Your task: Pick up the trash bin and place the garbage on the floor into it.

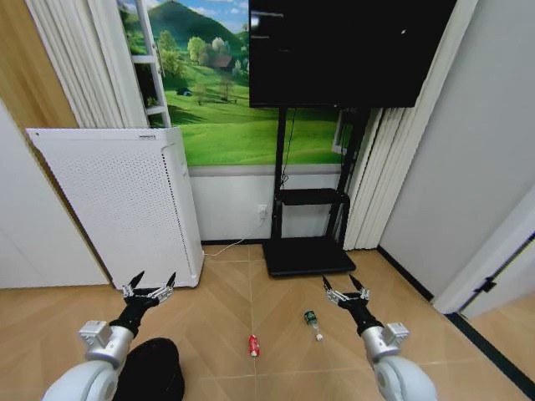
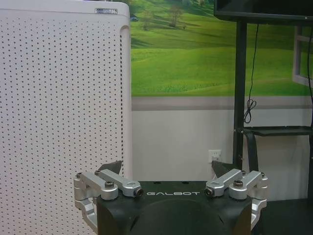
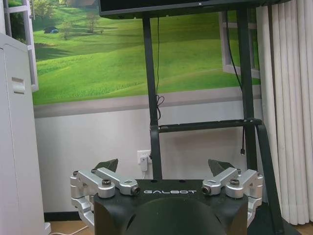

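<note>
Both arms are raised in front of the robot, side by side over the wood floor point(image 1: 251, 292). The left pincer point(image 1: 150, 282) hangs with its fingers spread wide, nothing between them, pointing toward the white perforated cabinet point(image 1: 125, 200). The right pincer point(image 1: 344, 284) is just as wide and empty, aimed at the black TV stand point(image 1: 308, 251) under the dark screen point(image 1: 343, 50). Down at the near left, right under the left arm, sits the bin point(image 1: 155, 372), dark and round, partly covered by the arm. The red can point(image 1: 253, 345) lies on the floor between the two arms. The green bottle point(image 1: 312, 322) lies a little to its right, just beside the right pincer, cap end toward the robot. Can and bottle are apart, and both are well clear of the bin.
</note>
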